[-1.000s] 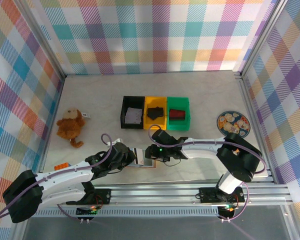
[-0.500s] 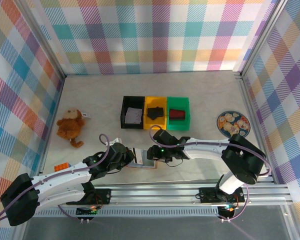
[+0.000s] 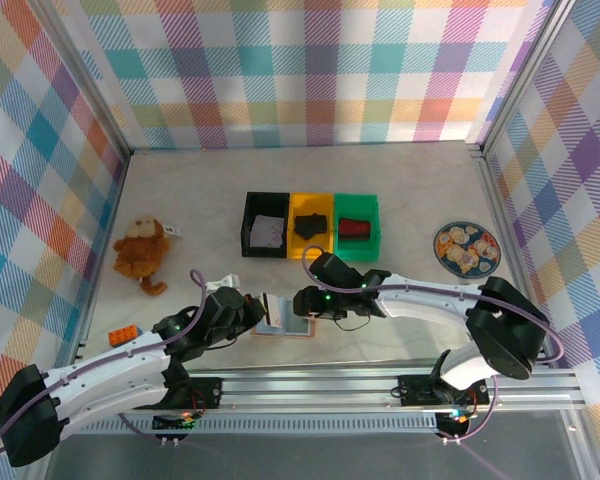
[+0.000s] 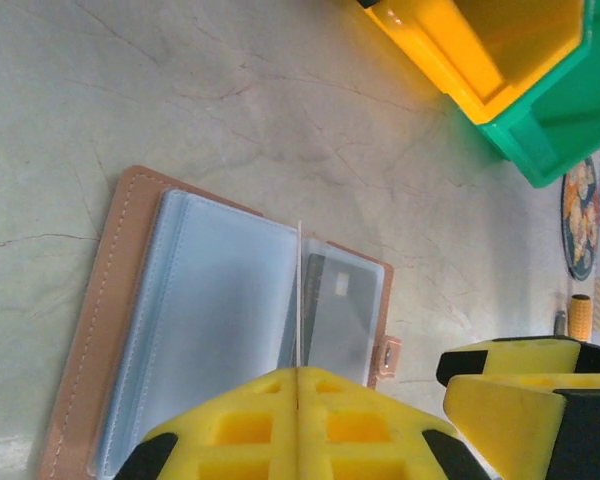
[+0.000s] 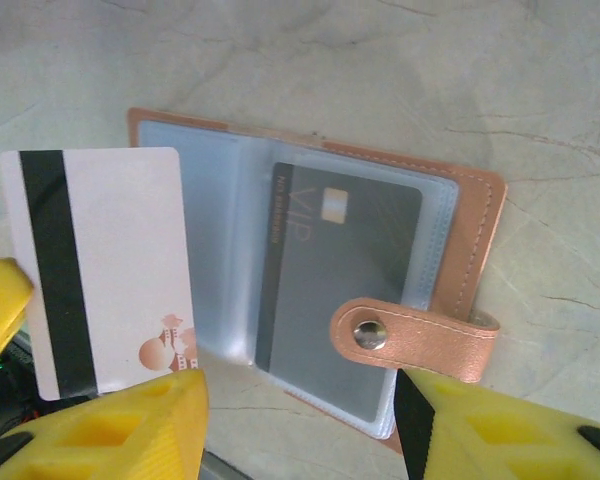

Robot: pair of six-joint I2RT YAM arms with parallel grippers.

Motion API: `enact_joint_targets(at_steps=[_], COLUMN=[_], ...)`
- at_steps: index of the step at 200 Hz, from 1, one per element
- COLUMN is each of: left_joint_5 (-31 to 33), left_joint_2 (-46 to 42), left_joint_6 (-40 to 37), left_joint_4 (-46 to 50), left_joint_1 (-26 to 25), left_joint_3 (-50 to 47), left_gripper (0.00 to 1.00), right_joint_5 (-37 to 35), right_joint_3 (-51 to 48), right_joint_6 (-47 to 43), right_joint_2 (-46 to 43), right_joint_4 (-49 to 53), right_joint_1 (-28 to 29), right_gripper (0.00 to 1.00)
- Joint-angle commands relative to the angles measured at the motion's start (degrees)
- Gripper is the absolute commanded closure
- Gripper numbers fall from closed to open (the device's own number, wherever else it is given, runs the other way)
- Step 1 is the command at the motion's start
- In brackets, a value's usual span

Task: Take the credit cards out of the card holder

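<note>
The pinkish-tan card holder [image 5: 470,230] lies open on the table, its pale blue-grey sleeves up and its snap strap [image 5: 415,335] folded across the right edge. A dark grey credit card [image 5: 330,280] with a chip sits inside the right sleeve. My left gripper [image 4: 298,375] is shut on a white credit card [image 5: 105,270] with a black stripe, out of the holder and to its left, seen edge-on [image 4: 298,290] in the left wrist view. My right gripper [image 5: 300,400] stands open over the holder's right edge with nothing between its fingers. From above, the holder [image 3: 295,327] lies between both grippers.
Black [image 3: 250,225], yellow [image 3: 293,215] and green [image 3: 372,240] bins stand in a row behind the holder. A plush monkey [image 3: 140,252] lies at the left, a patterned plate [image 3: 466,247] at the right, an orange block [image 3: 123,335] near the front left edge.
My left gripper has risen a little with the white card, which now shows clear of the holder. The right gripper's jaws have widened a little.
</note>
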State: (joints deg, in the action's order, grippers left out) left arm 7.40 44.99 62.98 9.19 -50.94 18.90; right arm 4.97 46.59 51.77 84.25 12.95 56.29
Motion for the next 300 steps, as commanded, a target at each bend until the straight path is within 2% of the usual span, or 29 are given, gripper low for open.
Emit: enact_joint_targets(at_steps=[1,68,115,201,236,273,300], left_joint_5=[-0.1,-4.5,-5.8,-8.0,-7.3,-6.8,-6.9], left_joint_2=[-1.3,-5.2,-8.4,-11.8,-13.9,-15.4,-15.0], left_joint_6=[-2.1,-3.9,-3.5,-1.2,-0.6,-0.2,0.5], left_joint_4=[1.2,-1.1,2.2,-1.4,-0.9,-0.3,-1.3], left_joint_1=[-0.4,0.1,0.2,0.5,0.6,0.6,0.6], left_joint_3=[0.9,0.4,-0.2,-1.7,-2.2,-1.8,-2.3], left_gripper=[1.00,1.00,1.00,1.00,1.00,1.00,1.00], right_joint_5=[0.4,9.8,6.4,13.9,14.9,12.7,15.8], right_joint_3=[1.6,-2.4,-4.2,-8.6,-8.3,-9.5,-9.9], right_joint_6=[-2.6,-4.2,-3.9,-3.7,-3.0,-2.0,-0.6], right_joint_2=[-1.7,-3.3,-5.4,-3.9,-2.0,-1.8,-0.7], right_joint_4=[0.6,-11.3,-12.1,-27.5,-28.1,-28.2,-33.0], right_joint_1=[0.3,0.2,0.2,0.3,0.3,0.2,0.3], right_gripper=[0.46,0.46,0.45,0.48,0.49,0.49,0.49])
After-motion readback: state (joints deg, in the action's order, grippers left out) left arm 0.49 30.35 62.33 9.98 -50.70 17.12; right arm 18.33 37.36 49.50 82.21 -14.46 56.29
